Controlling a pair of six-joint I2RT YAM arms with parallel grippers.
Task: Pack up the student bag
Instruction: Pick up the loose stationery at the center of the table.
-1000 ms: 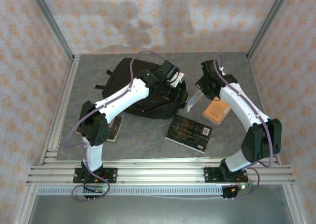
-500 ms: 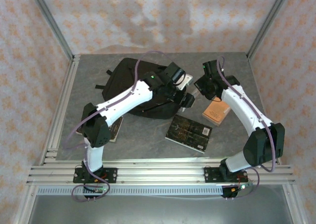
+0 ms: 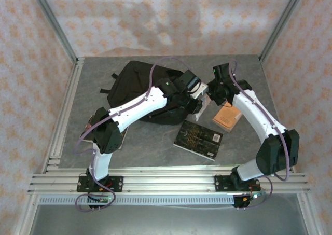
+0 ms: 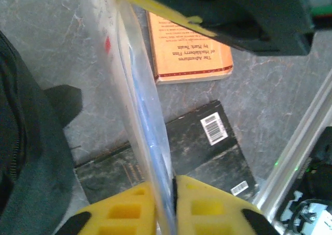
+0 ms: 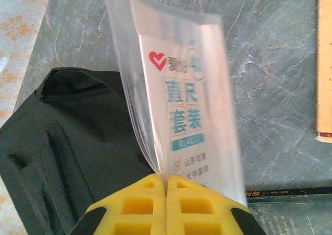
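- The student bag (image 3: pixel 134 83), black and soft, lies on the grey bench (image 3: pixel 150 154) toward the far left of its middle. The left arm reaches across the bag's right side.
- Just past the bag's right edge, a clear plastic packet (image 5: pixel 189 105) with blue and white printing is held up off the bench between the 2 arms.
- The left end effector (image 4: pixel 165 185) is pinched narrow on 1 edge of the packet, yellow pads pressed against the film.
- The right end effector (image 5: pixel 166 185) is likewise clamped on the packet, its 2 pads meeting with the film between them.
- An orange book (image 3: pixel 227 117) lies flat to the right of the bag.
- A black book (image 3: pixel 198 138) lies nearer the arm bases, apart from the orange one.
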